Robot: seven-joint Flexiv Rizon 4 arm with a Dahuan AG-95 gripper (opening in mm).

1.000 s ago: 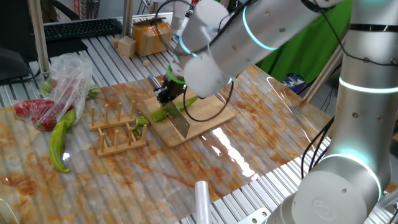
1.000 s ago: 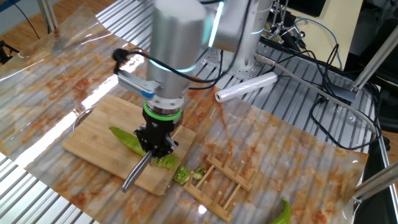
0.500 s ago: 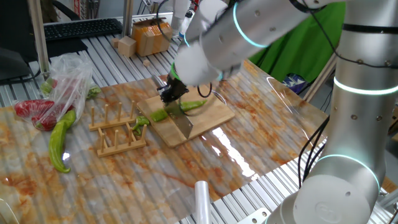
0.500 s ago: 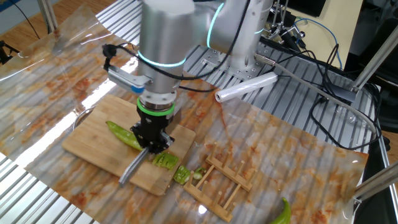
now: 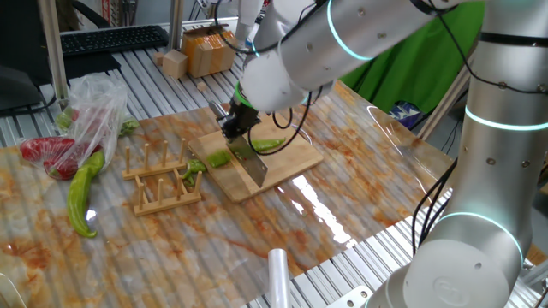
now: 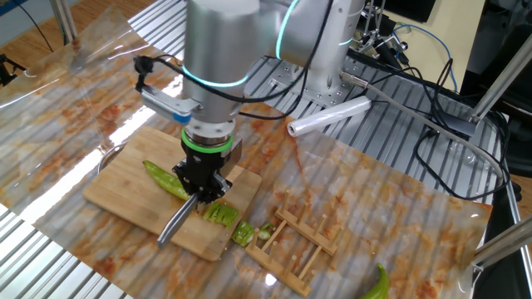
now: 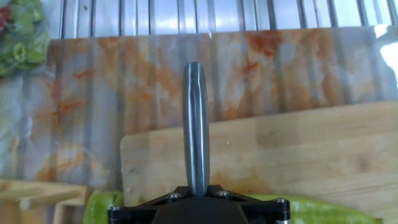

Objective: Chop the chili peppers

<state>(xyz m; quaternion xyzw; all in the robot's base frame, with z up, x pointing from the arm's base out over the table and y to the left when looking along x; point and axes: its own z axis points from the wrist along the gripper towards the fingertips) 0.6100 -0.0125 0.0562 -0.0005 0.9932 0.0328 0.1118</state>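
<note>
The black two-finger gripper (image 6: 202,188) is clamped tight on the handle of a steel-bladed kitchen knife (image 5: 249,162), held over the pale wooden cutting board (image 6: 125,193). The slim glossy green chili pepper (image 6: 165,180) lies on that board under the hand, a cut chunk (image 6: 221,214) beside the blade (more pieces sit at the board's edge, by the wooden slatted rack (image 5: 163,181)).

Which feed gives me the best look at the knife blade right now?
One fixed view: the knife blade shows broadside over the cutting board, shut in the gripper. The other fixed view shows mainly the handle as a thin bar. The hand view sees only the handle.
</note>
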